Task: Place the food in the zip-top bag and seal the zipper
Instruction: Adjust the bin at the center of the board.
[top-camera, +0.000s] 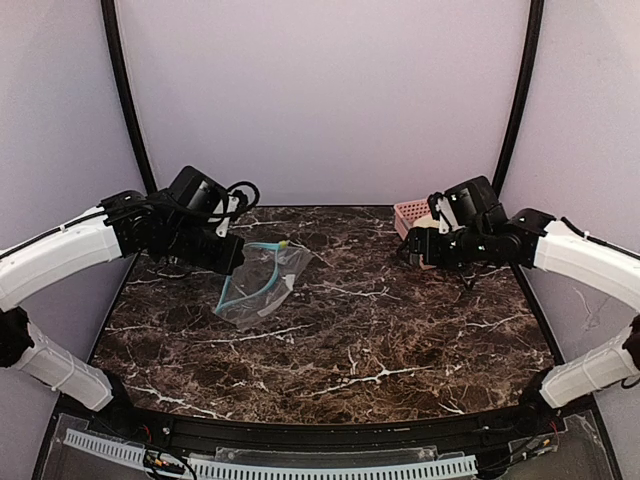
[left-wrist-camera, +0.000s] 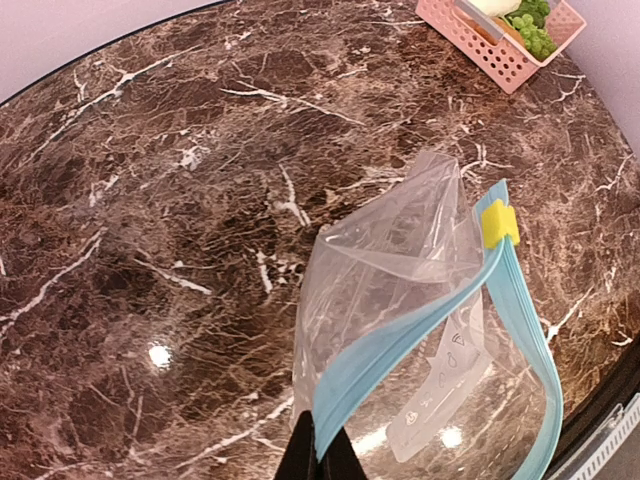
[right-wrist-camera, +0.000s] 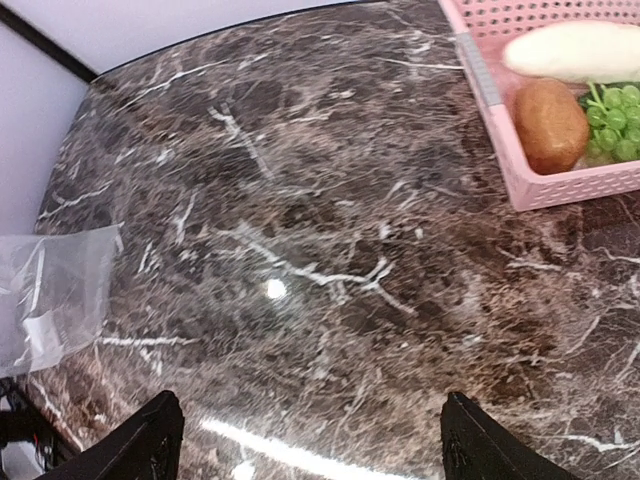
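Our left gripper (left-wrist-camera: 320, 452) is pinching the teal zipper (left-wrist-camera: 420, 335) of the clear zip-top bag (left-wrist-camera: 385, 270), mouth gaping. Our right gripper (right-wrist-camera: 318, 440) is hanging spread, empty, near the far-right pink basket (right-wrist-camera: 560, 188).

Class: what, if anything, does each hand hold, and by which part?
The left hand pinches the zip-top bag by its teal zipper strip; the right hand is open and holds nothing.

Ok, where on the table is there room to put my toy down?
The dark marble table is bare in the middle, between the clear crinkly plastic bag and the pink plastic basket, and all along the near edge. It is crowded far left, where the left gripper pinches the bag, and far right, around the basket and the open right gripper.
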